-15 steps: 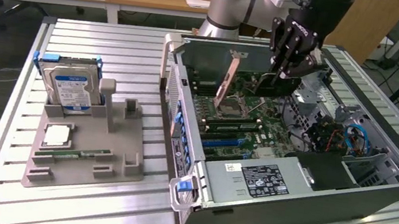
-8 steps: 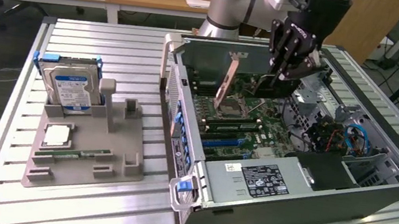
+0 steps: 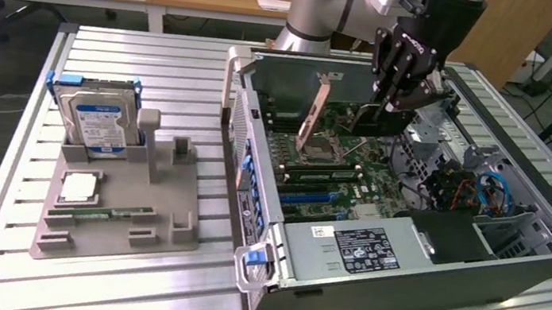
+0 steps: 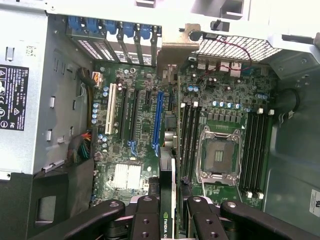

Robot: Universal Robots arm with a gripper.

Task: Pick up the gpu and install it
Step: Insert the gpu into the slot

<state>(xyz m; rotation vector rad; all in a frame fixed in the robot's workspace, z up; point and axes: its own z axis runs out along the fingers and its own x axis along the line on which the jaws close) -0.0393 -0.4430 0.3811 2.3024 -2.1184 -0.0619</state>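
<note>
Entry: we found the gripper [image 3: 397, 107] inside the open computer case [image 3: 417, 298], its black fingers [image 4: 145, 217] clamped on the graphics card [image 4: 168, 222]. The card, a thin dark board, stood on edge between the fingers. It was above the green motherboard [image 4: 135, 150] and roughly in line with the long blue slot [image 4: 157, 120]. Whether its lower edge touched any slot we could not tell. Beside it sat the square metal processor socket [image 4: 217, 155]. In the exterior view the boxy silver hard drive [image 3: 97, 119] stood upright in a grey moulded holder [image 3: 118, 214] on the ribbed aluminium table [image 3: 160, 60], well apart from the case.
</note>
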